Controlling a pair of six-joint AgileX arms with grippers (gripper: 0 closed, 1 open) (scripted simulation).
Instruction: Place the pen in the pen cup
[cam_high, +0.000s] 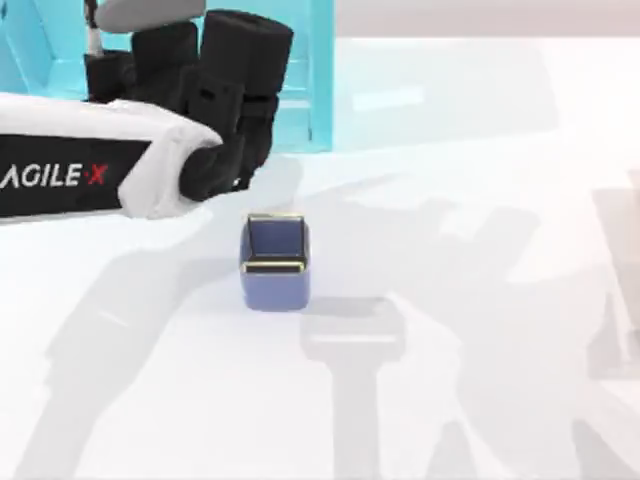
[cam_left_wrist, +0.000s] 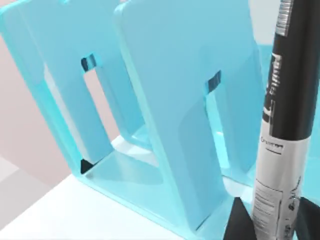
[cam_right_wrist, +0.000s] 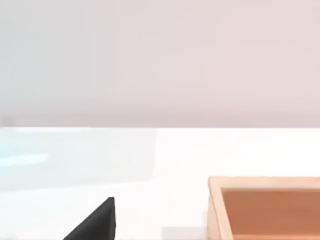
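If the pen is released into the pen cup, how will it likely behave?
The pen looks stiff and smooth, so it may slip in the left tool. It is round, so it probably rolls if dropped. The pen cup looks small and might tip.

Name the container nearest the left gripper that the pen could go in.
The pen cup: small, square, blue-purple, gold-rimmed, just below the left gripper. The turquoise shelf unit is a divider rack.

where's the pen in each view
Top view: the pen is partly visible, sticking up from the left gripper, which is just behind the pen cup.
Left wrist view: the pen stands upright between the jaws.
Right wrist view: not in it.
Shared landmark: the turquoise shelf unit.
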